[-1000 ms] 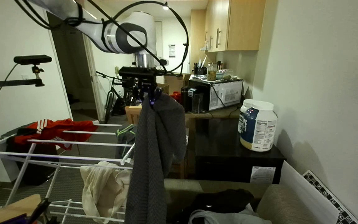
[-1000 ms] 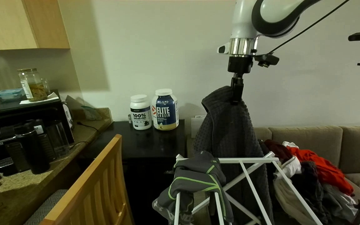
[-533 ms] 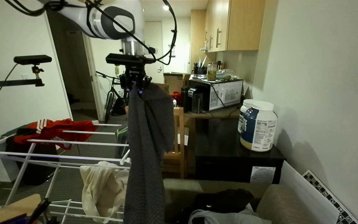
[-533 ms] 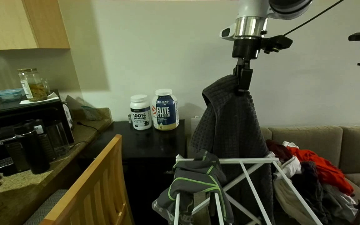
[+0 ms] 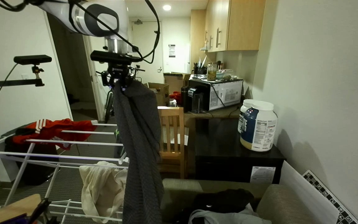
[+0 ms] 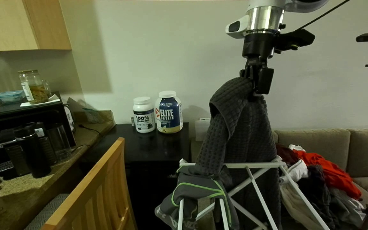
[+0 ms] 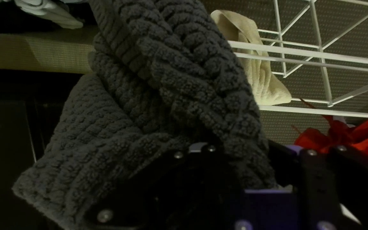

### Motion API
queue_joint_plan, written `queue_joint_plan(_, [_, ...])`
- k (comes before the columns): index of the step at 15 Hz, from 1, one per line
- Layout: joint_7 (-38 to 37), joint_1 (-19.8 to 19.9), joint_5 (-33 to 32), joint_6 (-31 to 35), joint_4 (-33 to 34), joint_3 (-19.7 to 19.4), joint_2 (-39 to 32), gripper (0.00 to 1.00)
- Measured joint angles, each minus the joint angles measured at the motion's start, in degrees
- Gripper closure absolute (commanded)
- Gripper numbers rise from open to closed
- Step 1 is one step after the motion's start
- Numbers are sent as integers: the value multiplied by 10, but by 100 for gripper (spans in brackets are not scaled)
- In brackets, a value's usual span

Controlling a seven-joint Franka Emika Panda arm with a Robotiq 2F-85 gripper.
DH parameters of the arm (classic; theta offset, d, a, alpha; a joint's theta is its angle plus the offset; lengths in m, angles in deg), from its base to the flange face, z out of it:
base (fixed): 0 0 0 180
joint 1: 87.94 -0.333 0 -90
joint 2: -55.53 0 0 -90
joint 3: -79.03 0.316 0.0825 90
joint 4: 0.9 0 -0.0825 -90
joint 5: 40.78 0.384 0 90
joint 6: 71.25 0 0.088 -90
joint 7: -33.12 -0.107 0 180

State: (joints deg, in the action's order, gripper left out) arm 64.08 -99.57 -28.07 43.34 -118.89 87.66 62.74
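At the top of a long dark gray cloth (image 5: 140, 149), the pincer (image 5: 120, 85) pinches a gathered bit of fabric, jaws pressing it from both sides. Cloth looks thick and plush, puffy ridged rows with a small bumpy grid; wrist view shows the ribbing best, plus deep folds and a pointed corner flaring out. It hangs as a tall narrow drape, running off the bottom edge of an exterior view; a rounded, hood-like fold bulges beside the jaws.

Pincer is dull black, aimed almost straight down, slightly tilted in an exterior view. Above it: flat black wrist camera (image 5: 113, 57) sticking out sideways, shiny steel collar (image 5: 116, 45), then smooth white arm (image 5: 101, 20) bending at the wrist and rising toward the top left in an exterior view.

Just beside the cloth, white drying rack (image 5: 73, 142), thin round bars. Cloth overlaps its end corner in both exterior views; contact can't be told. Draped on the rack: gray garment (image 6: 190, 177) with lime-green piping, crumpled red garment (image 5: 73, 124) with white stripes, soft creased cream cloth (image 5: 101, 189) lower down.

Farther out: slatted wooden chair (image 5: 171, 112); glossy black tabletop (image 6: 158, 147) carrying a blue-and-white plastic tub (image 6: 169, 111) and a smaller white plastic tub (image 6: 144, 116), both lidded in white; tan upholstered couch (image 6: 311, 143) with a rumpled clothes pile (image 6: 327, 174), mostly red, white and dark.
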Motion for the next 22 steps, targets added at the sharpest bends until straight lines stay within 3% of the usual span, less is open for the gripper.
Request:
queue_joint_plan(11, [70, -60, 36, -117, -39, 10, 88, 95])
queue_joint_plan(14, [72, -77, 37, -112, -52, 17, 100, 95])
queue_joint_plan(22, [72, -127, 57, -15, -66, 57, 89, 95])
